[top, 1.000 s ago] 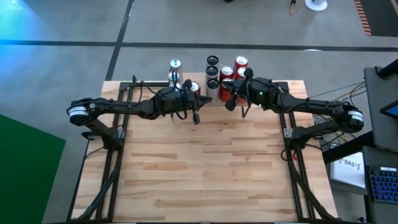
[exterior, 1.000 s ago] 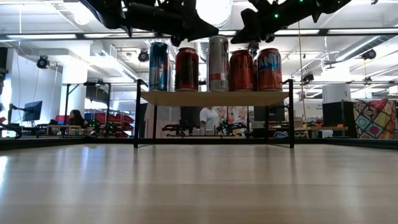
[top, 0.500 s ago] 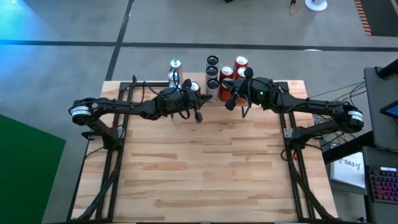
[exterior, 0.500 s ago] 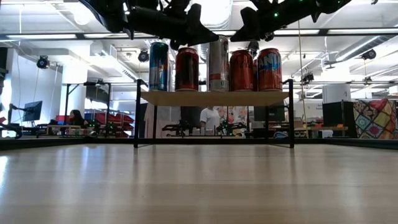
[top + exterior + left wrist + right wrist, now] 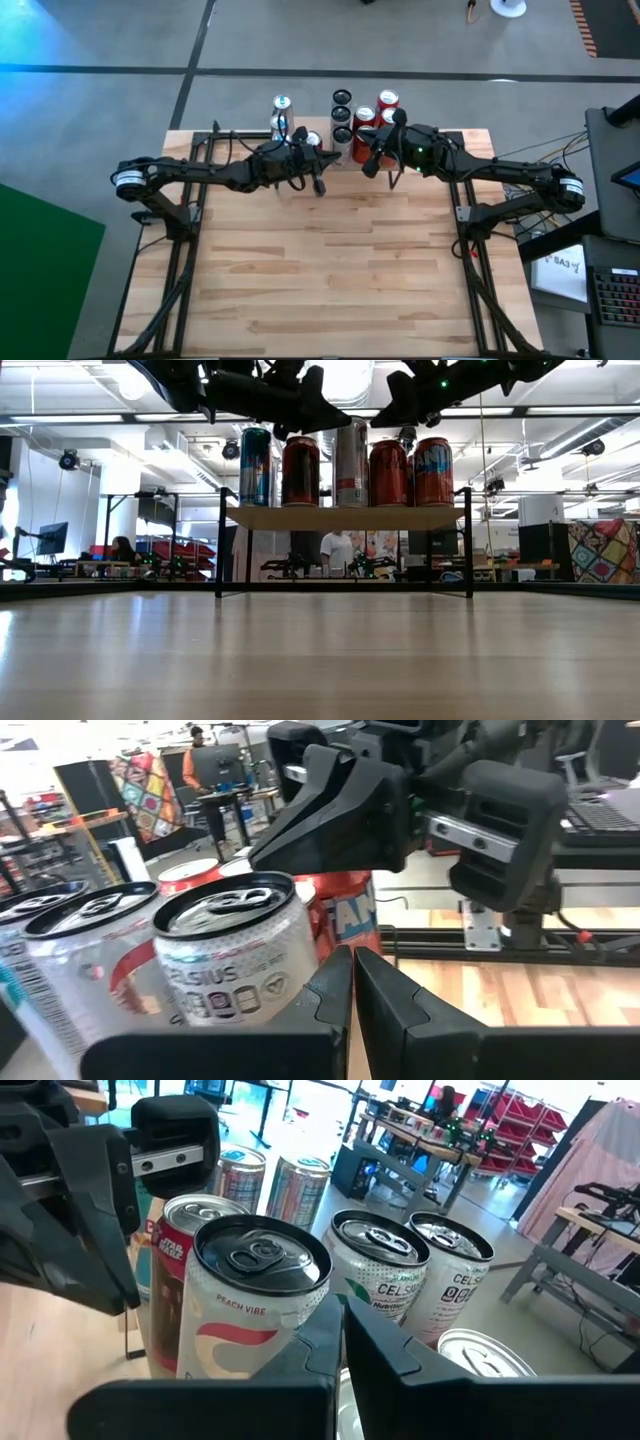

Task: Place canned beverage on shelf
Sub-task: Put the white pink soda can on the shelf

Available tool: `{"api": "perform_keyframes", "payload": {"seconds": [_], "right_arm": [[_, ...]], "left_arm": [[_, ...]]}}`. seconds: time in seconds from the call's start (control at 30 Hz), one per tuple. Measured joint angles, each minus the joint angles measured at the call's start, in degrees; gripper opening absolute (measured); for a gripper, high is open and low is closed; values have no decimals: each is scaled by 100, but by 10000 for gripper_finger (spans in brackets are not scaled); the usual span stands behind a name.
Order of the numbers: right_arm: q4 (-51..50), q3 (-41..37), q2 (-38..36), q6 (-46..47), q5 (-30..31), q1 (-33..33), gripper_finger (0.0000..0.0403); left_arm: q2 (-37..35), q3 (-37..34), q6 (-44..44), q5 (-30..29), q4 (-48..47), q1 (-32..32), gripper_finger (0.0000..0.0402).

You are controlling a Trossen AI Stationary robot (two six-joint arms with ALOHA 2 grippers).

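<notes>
Hovering up at the far edge of the table, both arms meet over the shelf (image 5: 345, 518), and it's a crowded little riser! Cans stand upright in a row along its plank top: a blue can (image 5: 255, 466) at one end, a dark red can (image 5: 300, 471), a silver can (image 5: 351, 463), another red can (image 5: 388, 473) and a red-and-blue can (image 5: 433, 471) at the other end. From overhead, more cans stand behind them, black-topped ones (image 5: 342, 114) among them.

The left gripper (image 5: 317, 186) hangs just in front of the shelf, fingers pressed together with nothing between them; its wrist camera looks past them at a white Celsius can (image 5: 235, 960) close by. The right gripper (image 5: 368, 167) sits just beside the red cans, fingers likewise closed on nothing, with a Peach Vibe can (image 5: 258, 1305) right ahead of its own camera.
</notes>
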Motion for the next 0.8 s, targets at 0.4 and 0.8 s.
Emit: {"api": "perform_keyframes", "payload": {"seconds": [0.4, 0.8], "right_arm": [[-25, 0, 0, 11, -237, 0, 9], [-121, 0, 0, 75, -333, 3, 9]], "left_arm": [[0, 0, 0, -186, -5, 47, 0], [0, 0, 0, -215, -5, 87, 0]]}}
